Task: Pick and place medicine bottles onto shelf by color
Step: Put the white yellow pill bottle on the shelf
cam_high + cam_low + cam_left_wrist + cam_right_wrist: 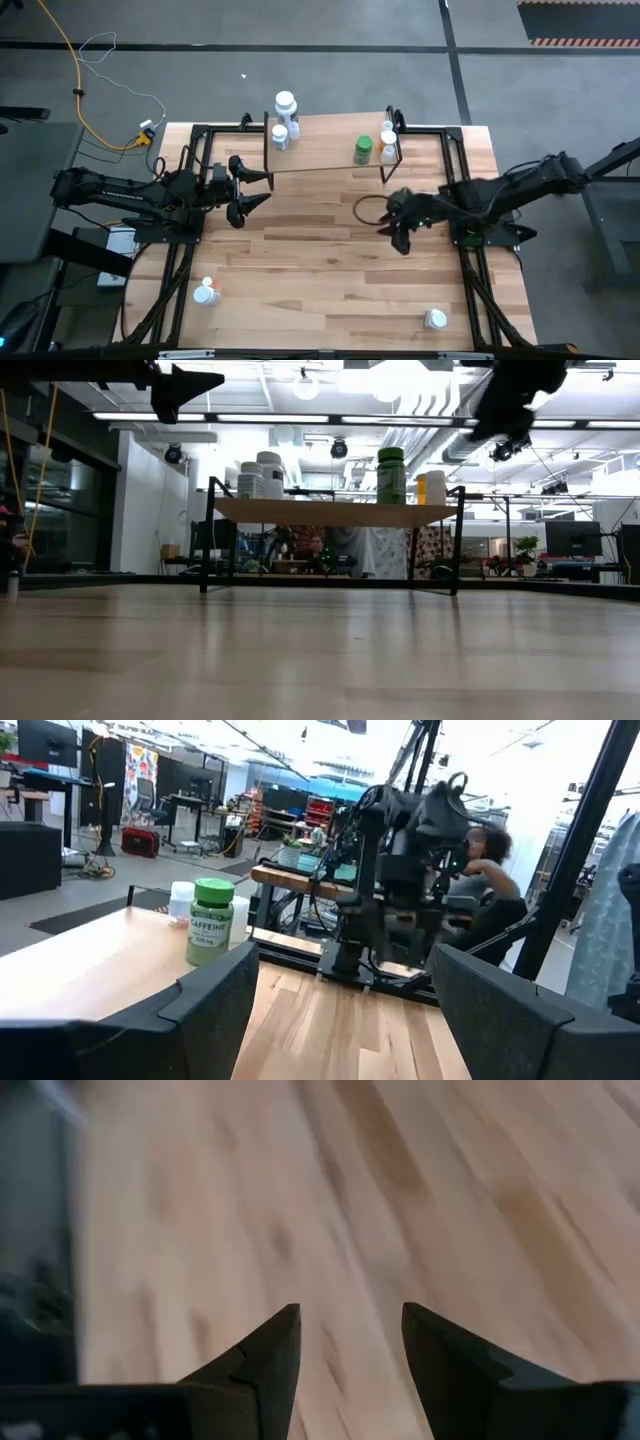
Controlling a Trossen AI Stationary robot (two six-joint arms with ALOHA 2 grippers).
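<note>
Medicine bottles, small round plastic with white or green caps, split between shelf and tabletop; none in either gripper. Left gripper, dark two-finger, jaws spread wide and empty, raised above the table just off the shelf's left end, pointing toward it. Right gripper, dark two-finger, jaws parted with bare wood between the fingertips, nothing grasped, tilted down over the tabletop in front of the shelf's right end. Shelf, small light-wood board on thin black metal legs, at the far middle of the table. On its left end: taller white bottle at the far corner, two smaller white bottles just beside it. On its right end: green bottle with green cap, labelled CAFFEINE in the left wrist view; next to it an orange bottle and a small white bottle, close together by the right legs. Off the shelf, on the large butcher-block tabletop: white bottle with orange-red marking lying near the front left corner; white bottle near the front right corner. Both well apart from the grippers. Person seated in the room beyond the table, seen in left wrist view.
</note>
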